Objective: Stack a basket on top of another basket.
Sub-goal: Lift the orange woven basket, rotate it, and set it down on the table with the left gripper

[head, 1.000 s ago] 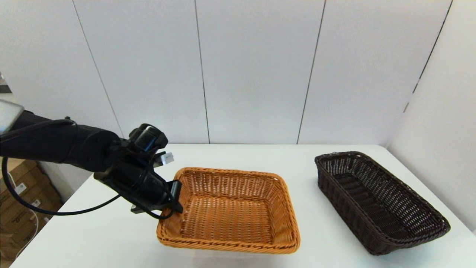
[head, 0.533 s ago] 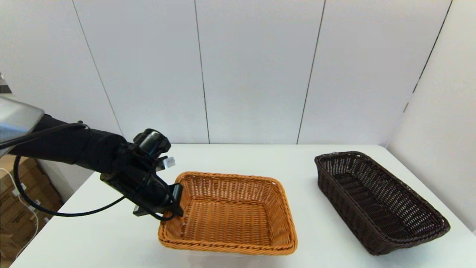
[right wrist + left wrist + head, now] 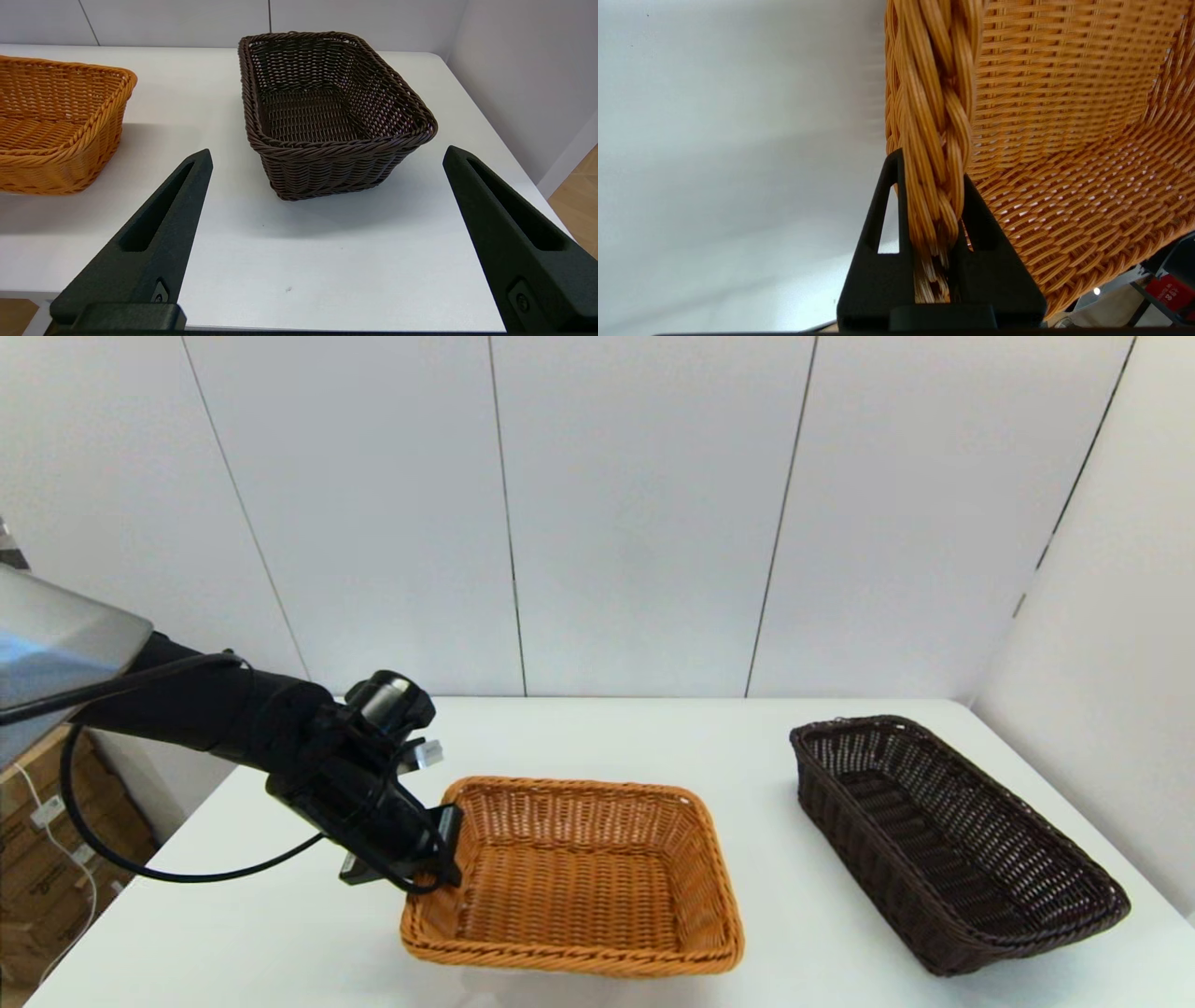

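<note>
In the head view, two baskets sit on the white table (image 3: 822,933): the orange-tan basket (image 3: 574,877) left, its left rim clamped by the left gripper (image 3: 446,847), and the dark brown basket (image 3: 952,840) well apart, right. The left wrist view shows fingers (image 3: 976,224) pinching the braided rim (image 3: 934,116); the basket is cut off. In the right wrist view, the right gripper (image 3: 327,154) is spread wide, empty, short of the dark basket.

Woven wicker baskets (image 3: 597,887) – braided rims, smooth matt table (image 3: 579,733)

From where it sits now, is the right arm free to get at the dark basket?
Probably yes: the right hand is open, facing the dark basket across bare table, nothing between.
</note>
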`<state>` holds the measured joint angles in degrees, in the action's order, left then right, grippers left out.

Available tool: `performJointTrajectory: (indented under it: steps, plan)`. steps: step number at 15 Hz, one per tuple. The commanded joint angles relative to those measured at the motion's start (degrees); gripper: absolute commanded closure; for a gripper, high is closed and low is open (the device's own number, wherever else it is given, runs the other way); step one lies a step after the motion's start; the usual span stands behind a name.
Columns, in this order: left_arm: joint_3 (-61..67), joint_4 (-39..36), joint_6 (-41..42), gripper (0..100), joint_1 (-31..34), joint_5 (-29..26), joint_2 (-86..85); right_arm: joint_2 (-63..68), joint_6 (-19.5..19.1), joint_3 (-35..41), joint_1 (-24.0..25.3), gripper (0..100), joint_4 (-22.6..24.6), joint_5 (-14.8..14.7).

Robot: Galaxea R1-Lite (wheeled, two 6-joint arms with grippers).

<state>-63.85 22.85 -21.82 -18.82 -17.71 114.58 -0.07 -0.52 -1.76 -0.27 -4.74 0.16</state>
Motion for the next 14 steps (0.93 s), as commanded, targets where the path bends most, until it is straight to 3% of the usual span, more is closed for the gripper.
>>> performJointTrajectory:
  steps: [1,2,3,14]
  plan:
    - [0.49,-1.49,-0.94,100,0.10,-0.04,1.61,0.07,-0.09,0.00,0.00,0,-0.09,0.02]
    - [0.49,-1.40,-0.94,100,0.10,0.40,1.96,0.07,-0.09,0.00,0.00,0,-0.09,-0.07]
    - [0.49,-1.49,-0.94,0,-0.07,0.84,1.96,0.07,-0.09,0.00,0.00,0,-0.09,0.02]
    - [-0.75,-1.05,-0.94,0,3.53,4.18,-6.91,0.07,-0.09,0.00,0.00,0,-0.09,-0.07]
